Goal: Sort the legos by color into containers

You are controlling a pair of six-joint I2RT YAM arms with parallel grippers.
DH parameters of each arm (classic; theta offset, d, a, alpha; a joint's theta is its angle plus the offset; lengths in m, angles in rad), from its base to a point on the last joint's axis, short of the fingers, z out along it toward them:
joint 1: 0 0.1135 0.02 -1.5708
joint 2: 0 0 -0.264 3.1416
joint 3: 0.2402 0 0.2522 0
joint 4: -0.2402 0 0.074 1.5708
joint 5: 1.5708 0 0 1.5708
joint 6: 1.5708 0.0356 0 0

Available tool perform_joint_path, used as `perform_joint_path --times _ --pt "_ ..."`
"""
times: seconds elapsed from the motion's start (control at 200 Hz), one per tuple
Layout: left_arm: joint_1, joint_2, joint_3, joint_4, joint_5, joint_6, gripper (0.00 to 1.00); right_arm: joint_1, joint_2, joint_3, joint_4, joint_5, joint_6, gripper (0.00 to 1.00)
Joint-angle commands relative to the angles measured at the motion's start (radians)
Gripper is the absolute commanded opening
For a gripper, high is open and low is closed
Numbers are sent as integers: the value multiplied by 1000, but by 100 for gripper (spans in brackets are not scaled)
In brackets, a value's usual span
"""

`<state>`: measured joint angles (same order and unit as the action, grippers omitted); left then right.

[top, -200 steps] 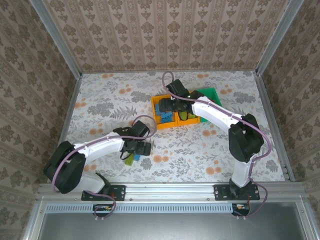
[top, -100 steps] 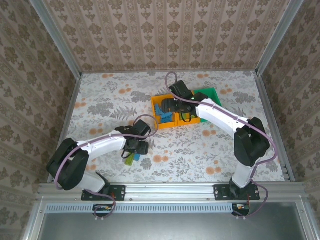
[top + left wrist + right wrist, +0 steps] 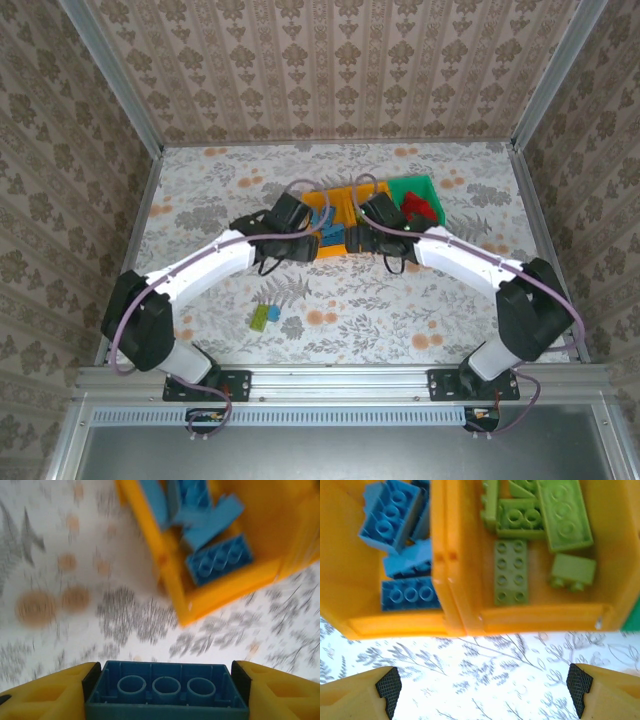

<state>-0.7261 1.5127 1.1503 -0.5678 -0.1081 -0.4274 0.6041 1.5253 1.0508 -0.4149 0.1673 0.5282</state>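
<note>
- On the floral worktop (image 3: pixel 200 220), far centre: joined containers (image 3: pixel 440 580), with blue legos (image 3: pixel 395 515) left, lime legos (image 3: pixel 511 572) middle, red legos (image 3: pixel 420 207) in green.
- Just short of the blue bin: left gripper (image 3: pixel 165 700) clamped on blue brick (image 3: pixel 165 685).
- Before the bins: right gripper (image 3: pixel 484 690) spread wide.
- Near the front edge: loose lime brick (image 3: pixel 259 319) beside loose blue brick (image 3: pixel 273 312).

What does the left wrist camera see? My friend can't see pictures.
The left gripper holds a blue brick, hollow underside toward the camera, between its yellow fingers. Beyond it, an orange bin of blue bricks sits on the flowered table.
</note>
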Motion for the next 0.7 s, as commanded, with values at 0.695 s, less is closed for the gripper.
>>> perform_joint_path --times 0.695 --pt "137 396 370 149 324 -4 84 444 -151 -353 198 93 -175 92"
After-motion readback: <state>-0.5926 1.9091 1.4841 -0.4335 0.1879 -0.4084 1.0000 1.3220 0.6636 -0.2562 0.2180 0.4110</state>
